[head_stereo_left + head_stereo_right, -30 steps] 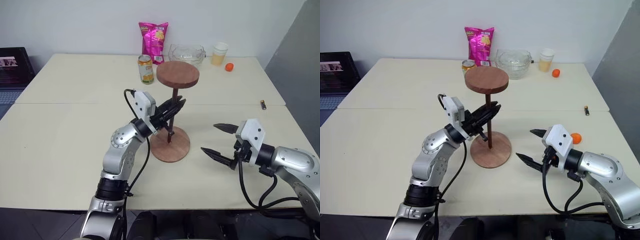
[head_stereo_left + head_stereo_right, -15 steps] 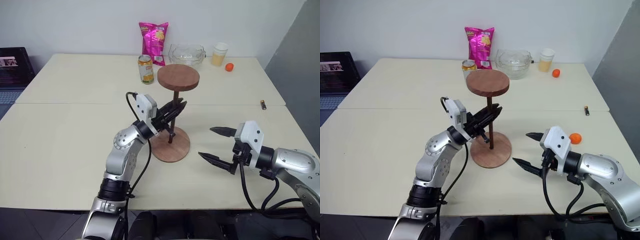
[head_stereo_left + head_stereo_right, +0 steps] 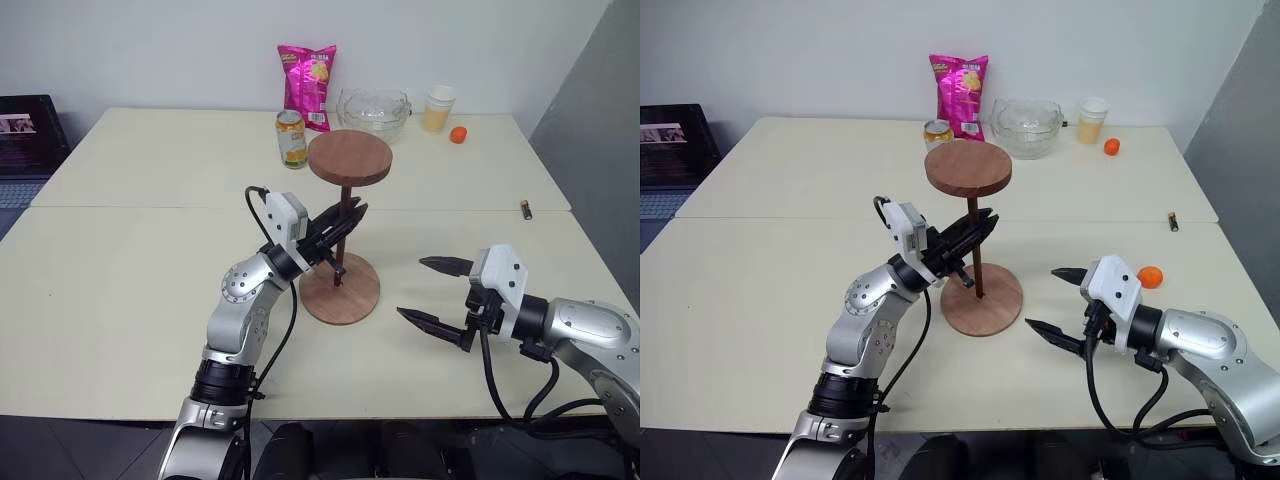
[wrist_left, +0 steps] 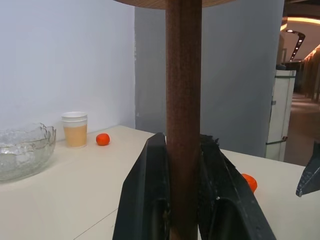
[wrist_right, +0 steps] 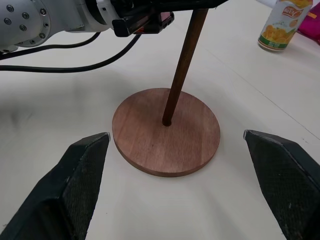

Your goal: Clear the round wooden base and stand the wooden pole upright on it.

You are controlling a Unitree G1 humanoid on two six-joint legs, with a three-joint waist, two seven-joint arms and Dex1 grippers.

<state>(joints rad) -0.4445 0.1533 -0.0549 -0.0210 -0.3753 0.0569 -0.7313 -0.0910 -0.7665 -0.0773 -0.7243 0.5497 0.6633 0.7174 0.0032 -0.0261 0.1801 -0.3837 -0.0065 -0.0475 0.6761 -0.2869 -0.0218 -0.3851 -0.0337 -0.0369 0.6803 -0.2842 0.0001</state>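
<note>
Holding wooden pole (image 3: pixel 343 232) in base hole: left gripper (image 3: pixel 344 222) pinching it, right gripper (image 3: pixel 432 292) spread.
Round wooden base (image 3: pixel 340 289) bare; glass bowl (image 3: pixel 373 107) contents unclear; one cup (image 3: pixel 438 108), one can (image 3: pixel 291 138), two oranges.

I can't make out any readable words: the pink snack bag (image 3: pixel 307 84) and drink can (image 5: pixel 280 24) carry print, but it's too small to read.

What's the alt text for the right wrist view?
The wooden pole stands with its lower end at the centre hole of the round wooden base, leaning slightly, while the left gripper is shut on the pole higher up. The right gripper's open fingers frame the base. A drink can stands behind on the table.
</note>
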